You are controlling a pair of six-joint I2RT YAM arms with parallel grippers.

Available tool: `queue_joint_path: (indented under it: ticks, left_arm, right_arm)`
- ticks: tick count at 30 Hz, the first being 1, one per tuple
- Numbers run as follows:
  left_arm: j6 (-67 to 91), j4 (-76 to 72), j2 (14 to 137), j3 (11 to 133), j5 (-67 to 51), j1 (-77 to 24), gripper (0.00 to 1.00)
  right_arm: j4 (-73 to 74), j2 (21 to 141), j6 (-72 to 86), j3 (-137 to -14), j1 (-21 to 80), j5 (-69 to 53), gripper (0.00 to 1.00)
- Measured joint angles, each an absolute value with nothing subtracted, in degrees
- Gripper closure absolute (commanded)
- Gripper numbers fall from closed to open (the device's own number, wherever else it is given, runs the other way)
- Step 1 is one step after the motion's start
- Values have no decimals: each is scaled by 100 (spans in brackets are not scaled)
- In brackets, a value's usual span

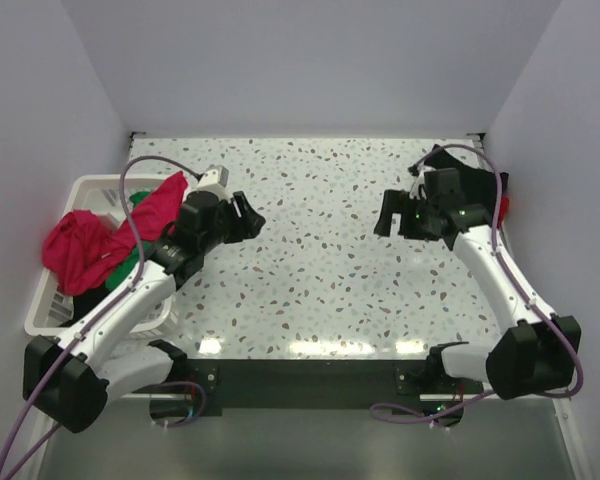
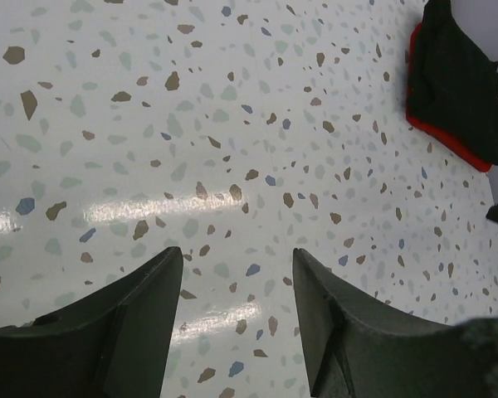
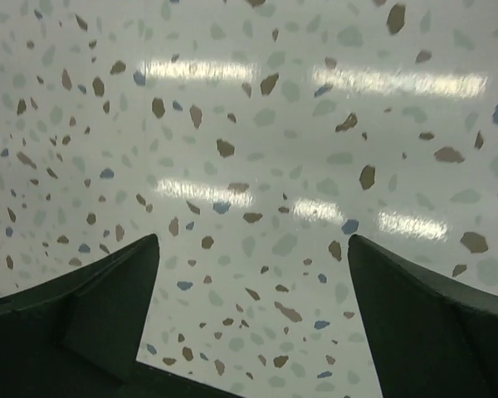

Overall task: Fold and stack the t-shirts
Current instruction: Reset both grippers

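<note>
My left pincer (image 2: 236, 261) and right pincer (image 3: 253, 245) both hang spread, pinching nothing, above the speckled table (image 1: 310, 250).

A white desk (image 1: 320, 270) speckled with brown, grey and blue flecks fills the middle of the scene. Its glossy top shows bright streaks of reflected light, strongest toward the near edge. A white slatted plastic laundry basket (image 1: 88, 187) stands on the desk's left side, close against the left wall (image 1: 30, 100). A plain pale back wall (image 1: 310, 60) and right wall (image 1: 580, 90) close the other sides. A black plate (image 1: 310, 382) runs along the desk's near edge.
</note>
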State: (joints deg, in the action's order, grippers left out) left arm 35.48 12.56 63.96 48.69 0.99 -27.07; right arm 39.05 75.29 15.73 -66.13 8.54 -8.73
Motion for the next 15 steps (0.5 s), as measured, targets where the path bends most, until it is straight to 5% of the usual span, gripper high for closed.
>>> queue_joint_path:
  ticks: [7, 15]
  left_arm:
    - [3662, 1455, 5859, 4698, 633, -2709, 39]
    - [3730, 1619, 5513, 4530, 985, -2709, 40]
  right_arm:
    - [4012, 6508, 1527, -5273, 1166, -1007, 1]
    - [4018, 6302, 1374, -5207, 1166, -1007, 1]
